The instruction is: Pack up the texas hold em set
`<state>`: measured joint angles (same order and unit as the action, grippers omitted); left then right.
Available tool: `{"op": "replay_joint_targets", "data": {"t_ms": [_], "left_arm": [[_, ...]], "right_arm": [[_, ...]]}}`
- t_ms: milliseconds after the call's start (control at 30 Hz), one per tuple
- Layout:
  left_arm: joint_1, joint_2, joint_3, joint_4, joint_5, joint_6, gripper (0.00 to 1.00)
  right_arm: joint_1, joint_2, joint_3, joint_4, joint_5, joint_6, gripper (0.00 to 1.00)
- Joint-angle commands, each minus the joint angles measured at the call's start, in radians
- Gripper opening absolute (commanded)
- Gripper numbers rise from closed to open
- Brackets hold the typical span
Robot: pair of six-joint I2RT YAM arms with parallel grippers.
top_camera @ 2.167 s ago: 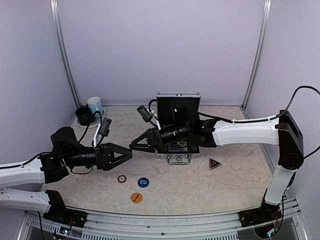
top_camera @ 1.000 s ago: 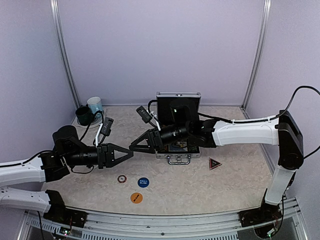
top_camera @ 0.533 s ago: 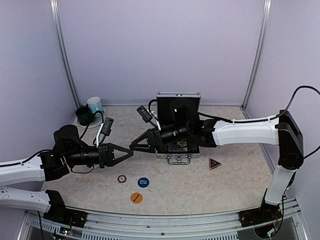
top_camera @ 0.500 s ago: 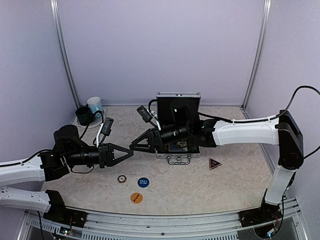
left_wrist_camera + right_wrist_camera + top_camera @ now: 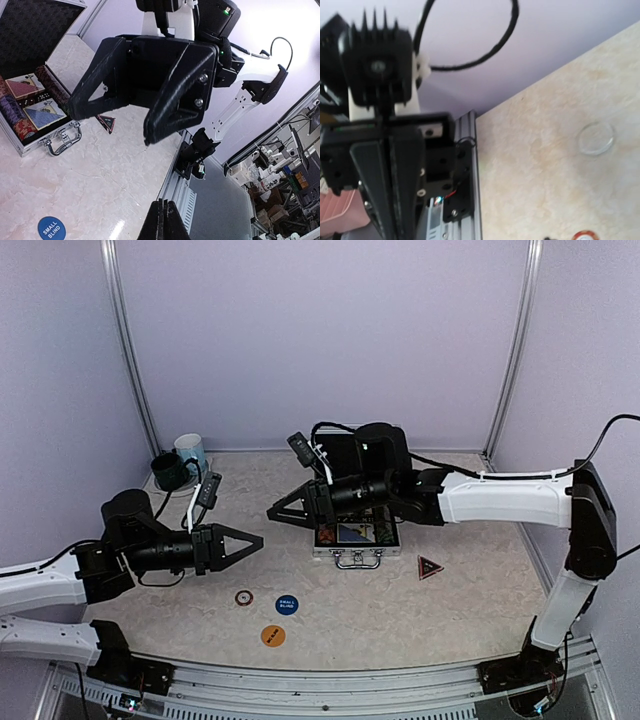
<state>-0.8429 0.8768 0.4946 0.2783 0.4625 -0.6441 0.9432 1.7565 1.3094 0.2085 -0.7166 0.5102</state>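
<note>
the silver case [image 5: 330, 551] sits open near the middle of the table [image 5: 450, 610], its black-lined lid [image 5: 35, 25] standing upright at the back and its handle [image 5: 356, 561] facing the near edge. in the left wrist view the tray holds two card decks [image 5: 42, 116], one with a red back and one with a blue back, lying between chip stacks [image 5: 11, 109] in purple, maroon and red. several pieces of the set are outside the case: the blue button [image 5: 287, 605] marked small blind and the orange button [image 5: 273, 636] lie near each other in front of the left arm, a loose red-and-white chip [image 5: 244, 597] lies just left of the blue one, and the dark triangular marker [image 5: 430, 567] lies on the table just right of the handle. the left gripper [image 5: 256, 539] is held above the table to the left of the case, its fingers pressed together into one point with nothing seen between them. the right gripper [image 5: 272, 513] reaches in from the case side and points back at it, jaws standing apart and the gap between them bare (the left wrist view looks straight into it). the two sets of tips are near each other but do not touch. in the far left corner the dark green mug [image 5: 168, 471] and the light blue mug [image 5: 190, 449] stand side by side, well apart from the case.
</note>
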Motion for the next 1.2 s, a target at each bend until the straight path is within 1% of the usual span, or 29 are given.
{"op": "replay_joint_targets", "data": {"t_ms": [0, 200, 233, 333, 367, 433, 500, 633, 767, 967, 1167], "left_arm": [[-0.007, -0.019, 0.009, 0.000, -0.011, 0.019, 0.00], [-0.007, -0.012, 0.026, -0.011, -0.013, 0.036, 0.00], [-0.007, -0.009, 0.029, -0.012, -0.011, 0.039, 0.08], [-0.007, -0.003, 0.040, -0.023, -0.017, 0.046, 0.49], [-0.007, -0.005, 0.045, -0.033, -0.024, 0.050, 0.60], [-0.006, -0.016, 0.055, -0.064, -0.055, 0.063, 0.73], [-0.002, -0.039, 0.058, -0.084, -0.084, 0.072, 0.83], [0.017, -0.058, 0.052, -0.103, -0.101, 0.071, 0.84], [0.033, -0.057, 0.038, -0.067, -0.061, 0.052, 0.85], [0.035, -0.001, 0.036, -0.015, 0.037, 0.033, 0.81], [0.030, 0.010, 0.035, -0.006, 0.063, 0.028, 0.78]], "right_arm": [[-0.014, -0.048, 0.003, -0.011, 0.010, -0.005, 0.52], [-0.014, -0.034, -0.005, -0.011, -0.023, 0.000, 0.53], [-0.014, -0.030, -0.007, -0.008, -0.034, 0.002, 0.52], [-0.012, -0.015, -0.013, -0.002, -0.058, 0.008, 0.53], [-0.012, -0.011, -0.015, -0.008, -0.057, 0.004, 0.53], [-0.011, -0.003, -0.017, -0.020, -0.043, -0.005, 0.53], [-0.009, 0.008, -0.021, -0.021, -0.048, -0.005, 0.53], [0.006, 0.038, -0.006, -0.020, -0.073, -0.002, 0.54], [0.028, 0.069, 0.020, -0.024, -0.093, -0.002, 0.55], [0.043, 0.083, 0.038, -0.015, -0.099, 0.006, 0.55], [0.043, 0.085, 0.042, -0.013, -0.071, 0.005, 0.55]]}}
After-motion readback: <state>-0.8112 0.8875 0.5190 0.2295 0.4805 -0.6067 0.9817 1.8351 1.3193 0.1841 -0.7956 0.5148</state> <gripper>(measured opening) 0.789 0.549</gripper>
